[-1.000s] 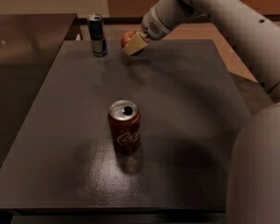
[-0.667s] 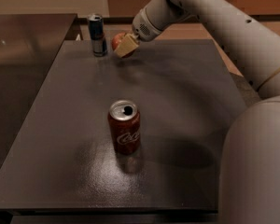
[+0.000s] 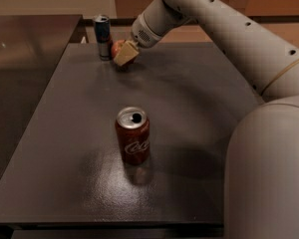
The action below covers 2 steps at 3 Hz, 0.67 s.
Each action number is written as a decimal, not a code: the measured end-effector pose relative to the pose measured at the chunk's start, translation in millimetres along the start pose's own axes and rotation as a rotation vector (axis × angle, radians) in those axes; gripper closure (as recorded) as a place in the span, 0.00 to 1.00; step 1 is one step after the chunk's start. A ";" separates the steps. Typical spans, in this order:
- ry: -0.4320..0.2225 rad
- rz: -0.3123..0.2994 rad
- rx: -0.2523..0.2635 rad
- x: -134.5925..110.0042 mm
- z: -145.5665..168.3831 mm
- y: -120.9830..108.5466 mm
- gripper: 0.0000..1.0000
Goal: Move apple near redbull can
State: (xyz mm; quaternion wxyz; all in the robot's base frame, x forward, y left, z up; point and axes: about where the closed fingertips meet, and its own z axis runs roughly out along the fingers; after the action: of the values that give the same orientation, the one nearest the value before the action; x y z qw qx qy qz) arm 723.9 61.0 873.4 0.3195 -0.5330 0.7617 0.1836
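Note:
The redbull can (image 3: 103,36), slim and blue-and-silver, stands upright at the far left of the dark table (image 3: 189,108). The apple (image 3: 117,48), red with a pale patch, is just right of the can, set down on the table as my gripper (image 3: 123,54) lets go of it. The gripper's cream-coloured fingers (image 3: 126,54) are opening around the apple and hide much of it. My arm reaches in from the upper right.
A dark red cola can (image 3: 132,135) with an open top stands upright near the middle front of the table. A second dark surface (image 3: 25,63) lies to the left. My robot body (image 3: 269,173) fills the lower right.
My gripper has carried the apple leftward and slightly down, from the middle back of the table to right beside the redbull can. The cola can has not moved.

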 end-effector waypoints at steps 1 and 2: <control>-0.003 0.001 0.015 4.1 4.9 -0.8 0.59; -0.002 0.001 0.010 4.2 8.2 0.4 0.35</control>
State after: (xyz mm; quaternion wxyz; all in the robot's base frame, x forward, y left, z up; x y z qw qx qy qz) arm 725.0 63.4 864.5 0.3228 -0.5309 0.7626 0.1802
